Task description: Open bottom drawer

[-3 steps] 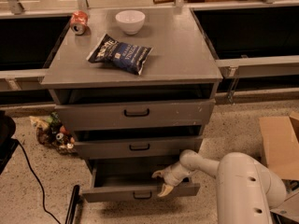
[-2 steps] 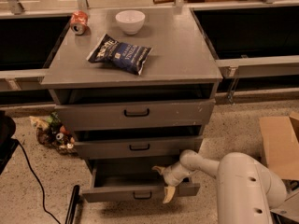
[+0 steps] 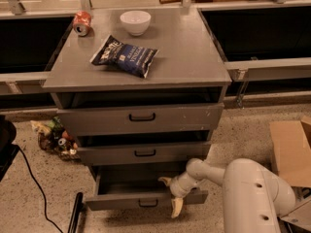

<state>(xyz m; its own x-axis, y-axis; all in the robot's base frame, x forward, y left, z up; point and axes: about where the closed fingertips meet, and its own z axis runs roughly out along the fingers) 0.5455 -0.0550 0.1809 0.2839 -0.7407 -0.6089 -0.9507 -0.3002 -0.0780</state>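
Observation:
The grey cabinet has three drawers. The bottom drawer (image 3: 146, 200), with the shallowest front and a small black bar handle (image 3: 147, 203), stands pulled out at the floor, its inside showing. My gripper (image 3: 171, 195) is at the drawer's right end, one tan finger over the top edge inside the drawer and the other hanging down in front of the panel. The white arm (image 3: 252, 193) reaches in from the lower right. The middle drawer (image 3: 144, 153) and the top drawer (image 3: 142, 117) sit above it.
On the cabinet top (image 3: 184, 57) lie a blue chip bag (image 3: 124, 55), a white bowl (image 3: 135, 22) and a red can (image 3: 81, 23). A pile of litter (image 3: 56, 138) is on the floor at left, a black cable (image 3: 34, 183) beside it, a cardboard box (image 3: 291, 149) at right.
The gripper has shifted slightly right and down along the bottom drawer's front edge. The drawer stays pulled out about the same.

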